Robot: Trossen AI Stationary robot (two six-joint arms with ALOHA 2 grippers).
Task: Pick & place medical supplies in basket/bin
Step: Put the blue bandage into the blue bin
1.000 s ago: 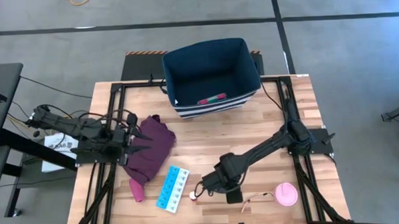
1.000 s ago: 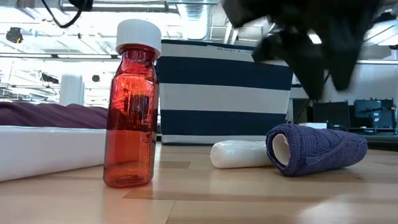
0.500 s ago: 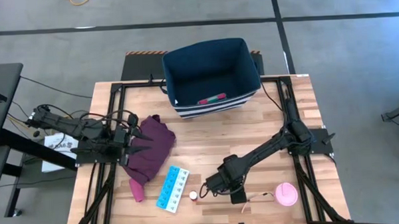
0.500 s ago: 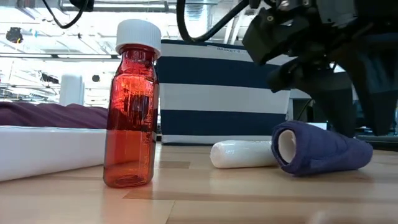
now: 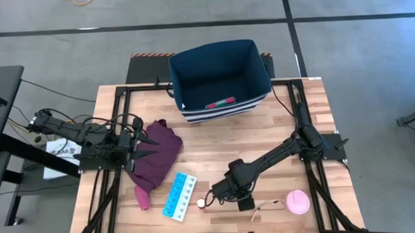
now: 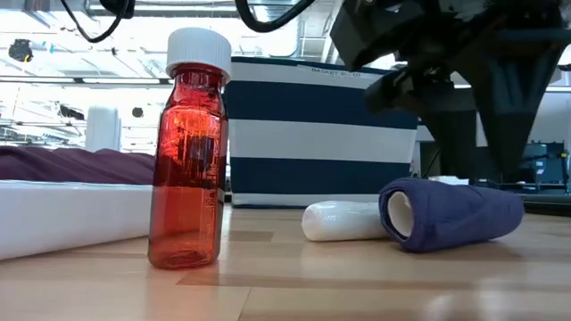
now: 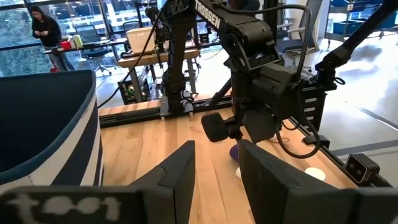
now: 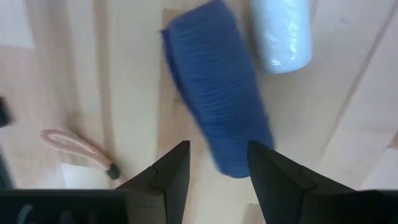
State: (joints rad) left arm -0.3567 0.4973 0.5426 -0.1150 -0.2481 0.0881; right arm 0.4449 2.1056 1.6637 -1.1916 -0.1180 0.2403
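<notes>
Supplies are mostly unplaced: one box [image 5: 220,102] is seen in the bin [image 5: 192,65]; the blue roll [image 8: 217,118] is straddled by the spread right gripper [image 8: 214,168] near the tabletop's front edge.

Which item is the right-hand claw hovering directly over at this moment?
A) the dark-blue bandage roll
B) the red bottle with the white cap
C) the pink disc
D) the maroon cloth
A: the right wrist view shows the right gripper with open fingers directly above the dark-blue bandage roll, beside a white roll.
</notes>
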